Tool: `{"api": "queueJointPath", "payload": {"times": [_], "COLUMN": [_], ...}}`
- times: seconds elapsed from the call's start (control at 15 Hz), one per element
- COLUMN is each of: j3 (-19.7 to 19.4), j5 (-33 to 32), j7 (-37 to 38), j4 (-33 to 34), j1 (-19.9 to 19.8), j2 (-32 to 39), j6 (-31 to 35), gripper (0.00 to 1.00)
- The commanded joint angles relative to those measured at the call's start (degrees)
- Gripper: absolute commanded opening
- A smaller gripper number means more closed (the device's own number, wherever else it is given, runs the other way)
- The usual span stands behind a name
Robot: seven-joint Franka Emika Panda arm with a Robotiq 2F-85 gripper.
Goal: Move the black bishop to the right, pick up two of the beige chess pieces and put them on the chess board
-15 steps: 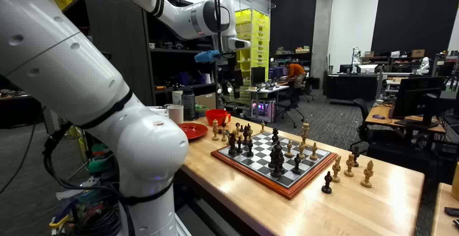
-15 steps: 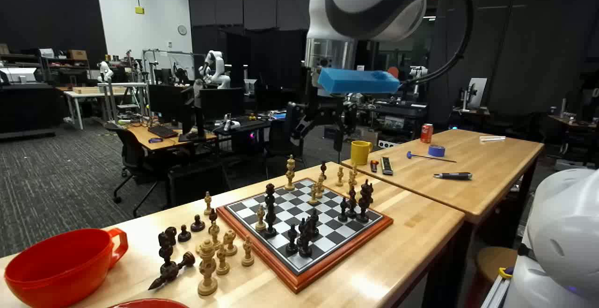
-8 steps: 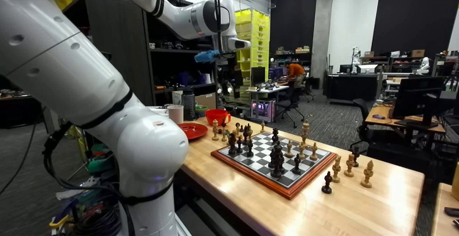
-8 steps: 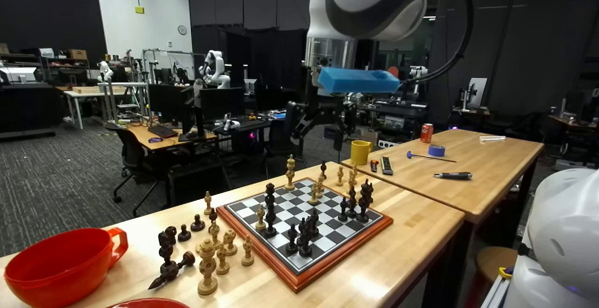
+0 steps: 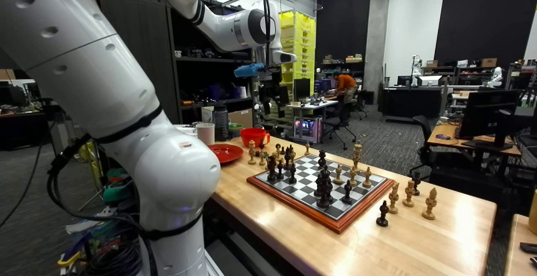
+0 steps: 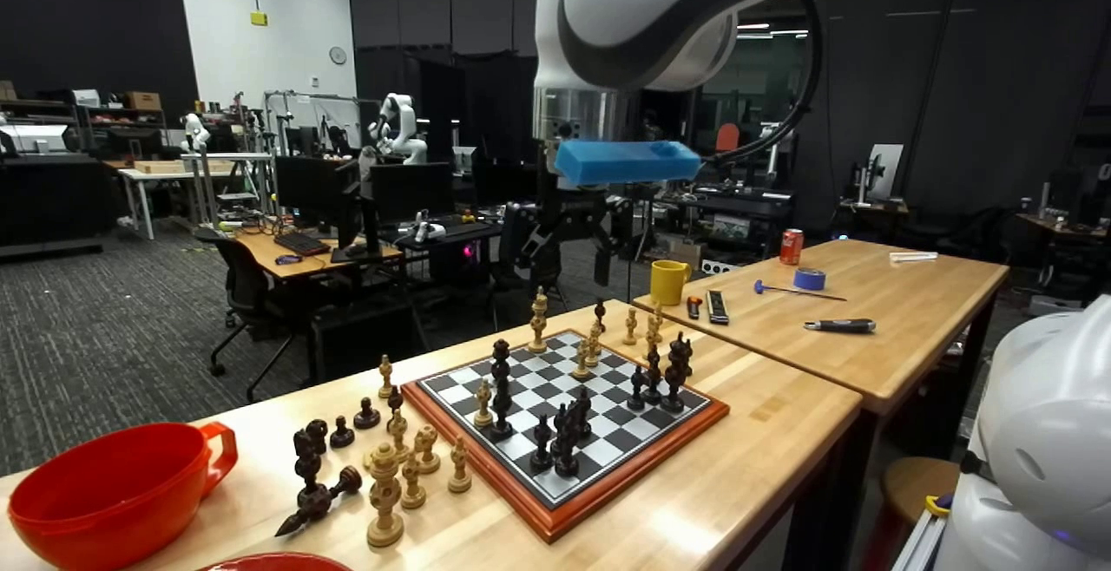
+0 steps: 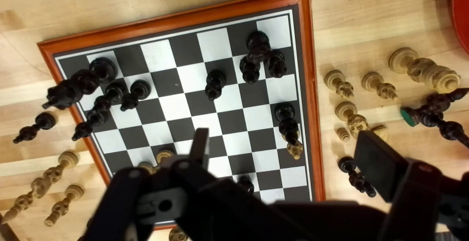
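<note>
The chess board (image 7: 317,134) with its reddish-brown border lies on the table, seen in both exterior views too. Several dark pieces stand on it, among them a tall one (image 7: 287,118) in front of a beige piece (image 7: 295,150). Which of them is the black bishop I cannot tell. Beige chess pieces stand on the board, like the tall one (image 6: 538,321), and off it, like those by its side (image 6: 384,497) and at its opposite side (image 5: 430,204). My gripper (image 6: 562,272) hangs well above the pieces, fingers wide apart; between its fingertips in the wrist view (image 7: 289,153) nothing is held.
Fallen dark pieces (image 6: 312,506) lie beside the beige group, near a large red cup with a handle (image 6: 113,493). A red plate (image 5: 226,153) sits at that table end. On a second table (image 6: 920,293) stand a yellow mug (image 6: 668,282) and a red can (image 6: 791,247).
Over the last half second the arm has shifted sideways, toward the red cup's side of the board, and sunk slightly. The fingers stay apart; the chess pieces have not moved.
</note>
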Motion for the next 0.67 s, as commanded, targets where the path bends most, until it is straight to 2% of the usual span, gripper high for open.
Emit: {"api": "queueJointPath", "payload": {"times": [0.0, 0.6], "j3": [0.37, -2.29], "j5": [-2.17, -3.52], "j7": [1.35, 0.41], "j4": [5.34, 10.96], "j1": [0.37, 2.59], "j2": [8.95, 23.45], "j6": [0.79, 2.81], "gripper": [1.00, 1.00]}}
